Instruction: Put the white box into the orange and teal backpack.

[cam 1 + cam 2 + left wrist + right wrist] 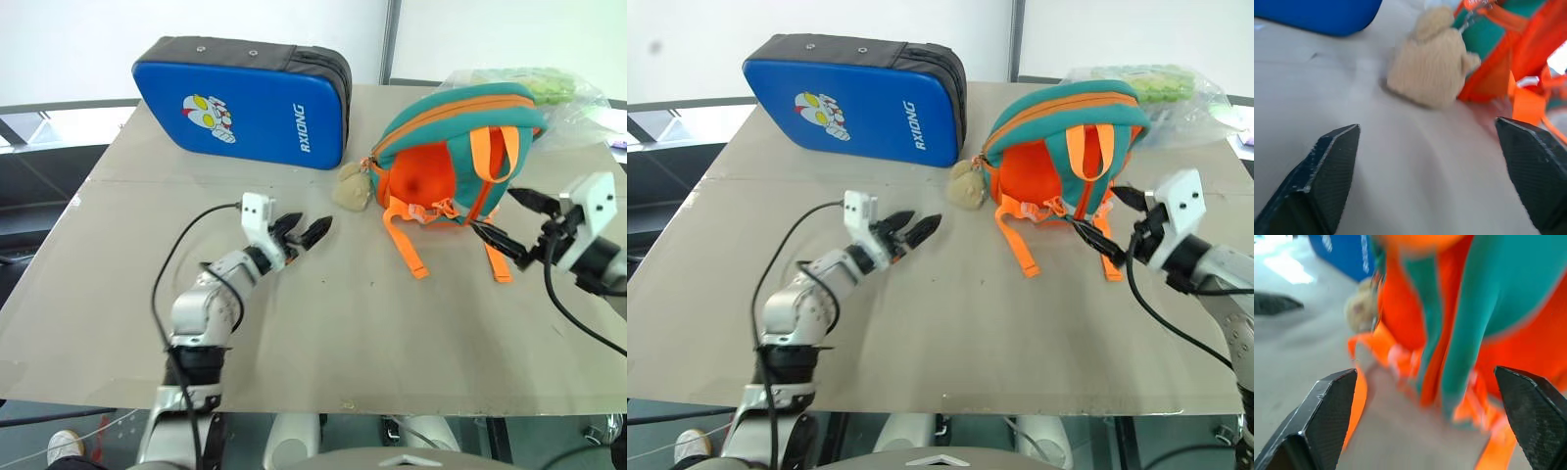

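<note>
The orange and teal backpack lies on the table at the back right, straps toward me, with a beige plush charm at its left side. The white box is hidden from view. My left gripper hovers open and empty over the table, pointing at the charm from a short way off. On the right, beside the backpack's strap side, my right gripper is open with nothing between its fingers.
A large blue padded case with a cartoon print stands at the back left. A clear plastic bag with green items lies behind the backpack at the far right edge.
</note>
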Tool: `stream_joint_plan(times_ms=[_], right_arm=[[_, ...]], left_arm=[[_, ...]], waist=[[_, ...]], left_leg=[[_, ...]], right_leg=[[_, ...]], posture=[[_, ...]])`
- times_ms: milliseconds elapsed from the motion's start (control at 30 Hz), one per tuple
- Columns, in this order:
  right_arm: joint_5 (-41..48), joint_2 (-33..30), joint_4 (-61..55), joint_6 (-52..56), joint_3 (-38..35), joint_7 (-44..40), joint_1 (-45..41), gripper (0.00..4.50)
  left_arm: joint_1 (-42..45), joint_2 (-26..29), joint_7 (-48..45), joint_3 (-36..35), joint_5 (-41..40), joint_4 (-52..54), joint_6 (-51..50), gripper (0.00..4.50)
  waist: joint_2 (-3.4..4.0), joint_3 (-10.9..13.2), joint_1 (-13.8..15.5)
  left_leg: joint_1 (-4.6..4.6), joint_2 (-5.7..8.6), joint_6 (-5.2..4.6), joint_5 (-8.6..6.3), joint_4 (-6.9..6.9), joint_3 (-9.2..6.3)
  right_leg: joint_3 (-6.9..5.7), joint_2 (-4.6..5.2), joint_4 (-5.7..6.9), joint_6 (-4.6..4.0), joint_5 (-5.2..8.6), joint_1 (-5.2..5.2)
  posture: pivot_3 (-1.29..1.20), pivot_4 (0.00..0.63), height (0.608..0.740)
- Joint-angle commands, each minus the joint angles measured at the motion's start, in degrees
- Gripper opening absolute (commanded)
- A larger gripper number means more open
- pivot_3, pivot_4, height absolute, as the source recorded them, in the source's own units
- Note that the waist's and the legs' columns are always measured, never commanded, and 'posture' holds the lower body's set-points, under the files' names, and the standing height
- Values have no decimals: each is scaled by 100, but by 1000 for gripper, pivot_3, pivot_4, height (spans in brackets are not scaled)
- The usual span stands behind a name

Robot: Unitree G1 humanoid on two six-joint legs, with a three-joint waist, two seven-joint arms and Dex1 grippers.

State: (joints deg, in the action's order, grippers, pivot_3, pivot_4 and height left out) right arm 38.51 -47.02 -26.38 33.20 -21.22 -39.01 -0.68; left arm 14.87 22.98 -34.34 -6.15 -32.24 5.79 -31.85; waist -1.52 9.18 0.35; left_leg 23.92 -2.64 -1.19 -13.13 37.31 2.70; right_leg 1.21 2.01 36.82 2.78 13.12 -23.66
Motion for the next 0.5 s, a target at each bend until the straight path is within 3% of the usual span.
stream_joint_plan(times_ms=[33,333,500], right_arm=[[-130,-166,-99,-248,-561,-405,528,4500],[-691,86,646,-1386,-1593,-1269,2124,4500],[-777,156,865,-1684,-1665,-1453,2254,4500]], left_arm=[[-567,407,-552,-133,-16,768,342,4421],[-2769,1243,-1512,-1607,-524,1657,722,4421],[-2968,1343,-1555,-2018,-635,1561,755,4421]], waist=[[0,0,3],[3,-6,4],[4,-11,35]], left_leg=[[0,0,0,0,0,0],[-22,-16,0,-1,4,0],[-23,-37,0,-1,7,1]], right_leg=[[0,0,0,-1,1,0],[10,1,3,-27,15,5],[7,1,3,-12,25,5]], posture=[[0,150,740],[0,150,740],[0,150,740]])
